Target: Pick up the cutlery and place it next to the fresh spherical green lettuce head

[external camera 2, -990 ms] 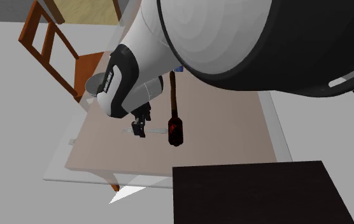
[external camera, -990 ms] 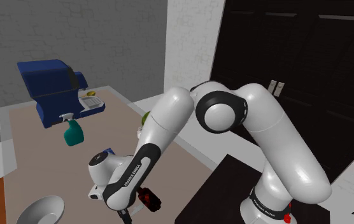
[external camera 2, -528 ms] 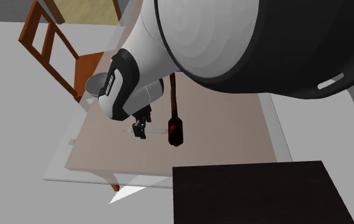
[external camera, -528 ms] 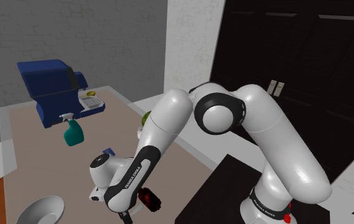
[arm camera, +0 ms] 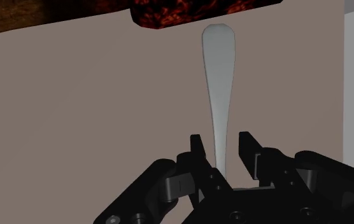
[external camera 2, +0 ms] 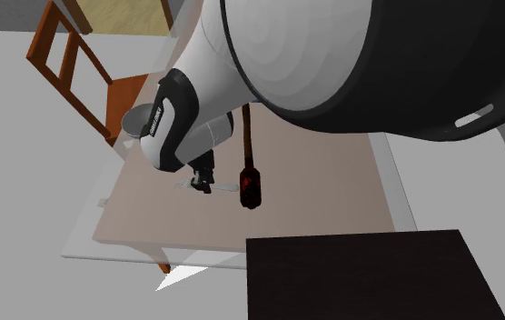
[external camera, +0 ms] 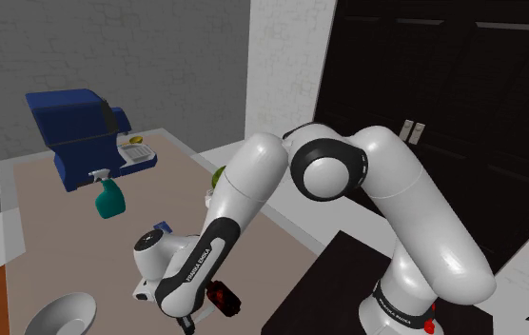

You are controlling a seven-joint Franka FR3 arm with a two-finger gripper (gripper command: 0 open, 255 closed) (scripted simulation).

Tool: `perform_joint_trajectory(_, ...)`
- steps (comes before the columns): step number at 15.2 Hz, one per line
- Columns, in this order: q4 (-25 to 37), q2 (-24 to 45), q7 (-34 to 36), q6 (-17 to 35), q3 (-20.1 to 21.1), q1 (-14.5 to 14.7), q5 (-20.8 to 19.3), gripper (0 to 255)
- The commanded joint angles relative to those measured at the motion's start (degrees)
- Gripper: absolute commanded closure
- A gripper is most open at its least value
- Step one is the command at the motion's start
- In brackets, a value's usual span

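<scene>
**A:** What has the arm (external camera: 253,181) done in the last second?

**B:** It has sunk toward the brown table (external camera: 53,238). In the second exterior view the gripper (external camera 2: 202,183) hung just above the top a second ago. Now its tips are down at the surface.

**A:** Where's the lettuce (external camera: 218,175)?

**B:** It's a green sliver behind the forearm in the shoulder view, farther up the table and well apart from the hand.

**A:** And the cutlery (arm camera: 216,83)?

**B:** It's pale grey and lies flat on the table, its handle running away from the hand toward the dark, red-mottled head of a long-handled tool. Its narrow part sits between the black fingers (arm camera: 198,149), which stand apart on either side. The jaws are released and clasp nothing yet.

**A:** Meaning?

**B:** I judge the descent done and the squeeze next. So thin a piece may pivot once it's lifted. The carry to the lettuce is all still ahead.
</scene>
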Motion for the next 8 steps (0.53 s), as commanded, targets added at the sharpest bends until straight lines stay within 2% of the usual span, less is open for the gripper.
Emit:
perform_joint_trajectory(1, -0.04, 0.11, 0.02, 0.05, -0.04, -0.02, 0.01, 255)
perform_joint_trajectory(8, -1.59, -3.40, -0.05, -1.92, 0.51, -0.45, 0.46, 255)
